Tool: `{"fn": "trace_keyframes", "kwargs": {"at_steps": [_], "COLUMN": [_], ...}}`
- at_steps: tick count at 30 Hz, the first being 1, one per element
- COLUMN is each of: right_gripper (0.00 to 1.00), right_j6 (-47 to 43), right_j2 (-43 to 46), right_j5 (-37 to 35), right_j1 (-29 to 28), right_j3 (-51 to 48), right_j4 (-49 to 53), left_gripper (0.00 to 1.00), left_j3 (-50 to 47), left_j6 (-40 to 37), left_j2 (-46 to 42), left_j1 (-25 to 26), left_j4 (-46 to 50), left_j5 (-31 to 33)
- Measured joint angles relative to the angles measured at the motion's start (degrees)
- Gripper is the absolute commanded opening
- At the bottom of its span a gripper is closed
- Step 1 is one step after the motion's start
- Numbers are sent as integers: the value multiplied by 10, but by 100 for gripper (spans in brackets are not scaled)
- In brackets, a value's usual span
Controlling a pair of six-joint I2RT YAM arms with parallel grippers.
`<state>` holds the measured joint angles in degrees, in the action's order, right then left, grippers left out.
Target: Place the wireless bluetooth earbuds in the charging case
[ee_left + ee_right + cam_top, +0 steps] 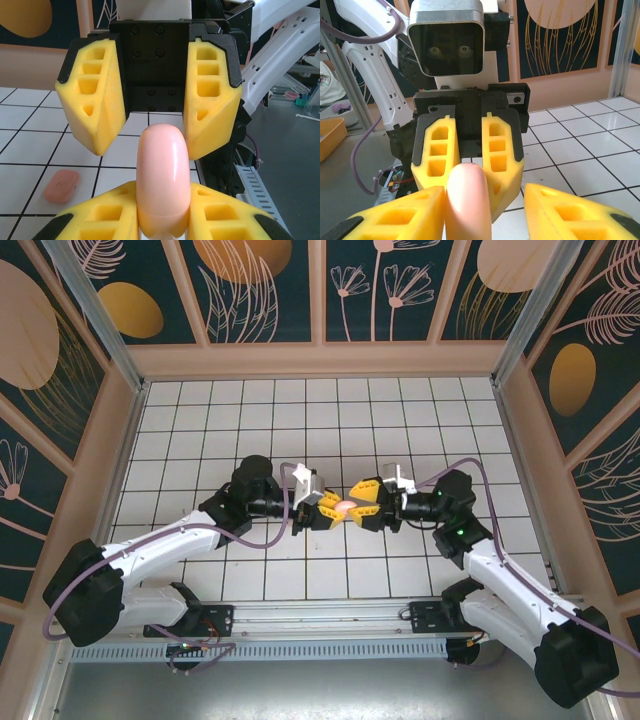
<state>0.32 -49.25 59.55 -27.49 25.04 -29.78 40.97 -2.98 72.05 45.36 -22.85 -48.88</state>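
Charging case (61, 185): glossy pink piece held in the left gripper, between both grippers; open or closed, cannot tell. Left gripper (332, 509): clenched on one end of this pale pink piece (164, 175), which is glossy, rounded and held edge-on, with foam pads tight on both flanks. This piece is paler than the salmon rounded rectangle on the tile floor, which I read as a separate item. Its free end pokes between the jaws of the right gripper (360, 506), which stand released: the right wrist view shows one pad just beside the piece and a clear gap on the other side. Judgement: a mid-air hand-over, with the left arm carrying the load. To do it well, keep the right gripper at the piece and close it on the free end, with no sideways drift, so the near pad does not drag the piece. The surface looks slick and the grip covers one end only, so a nudge could pivot it; hold the left wrist steady until the right has closed.
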Motion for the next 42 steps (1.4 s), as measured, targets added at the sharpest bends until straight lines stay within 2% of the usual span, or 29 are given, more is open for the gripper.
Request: {"fn": "trace_keyframes", "kwargs": {"at_steps": [5, 8, 13, 19, 22, 29, 34, 42], "right_gripper": [26, 22, 22, 22, 22, 24, 37, 39], "right_j6": [-4, -6, -13, -15, -15, -15, -16, -16], "right_j2": [-9, -10, -10, -10, -10, -10, -9, -9], "right_j5": [17, 21, 21, 21, 21, 22, 19, -4], "right_j1": [0, 0, 0, 0, -1, 0, 0, 1], "right_j3": [7, 10, 12, 17, 17, 17, 17, 17], "right_j4": [11, 16, 18, 19, 19, 27, 33, 35], "left_gripper": [23, 30, 40, 41, 39, 25, 24, 23], "left_j3": [0, 1, 1, 1, 1, 2, 2, 3], "left_j6": [0, -2, -6, -6, -6, 0, 1, 1], "left_j2": [0, 0, 0, 0, 0, 0, 0, 0], "left_j1": [0, -1, -1, -1, -1, -1, 0, -1], "left_j4": [1, 4, 5, 5, 5, 4, 6, 6], "left_j5": [8, 9, 14, 17, 18, 17, 18, 19]}}
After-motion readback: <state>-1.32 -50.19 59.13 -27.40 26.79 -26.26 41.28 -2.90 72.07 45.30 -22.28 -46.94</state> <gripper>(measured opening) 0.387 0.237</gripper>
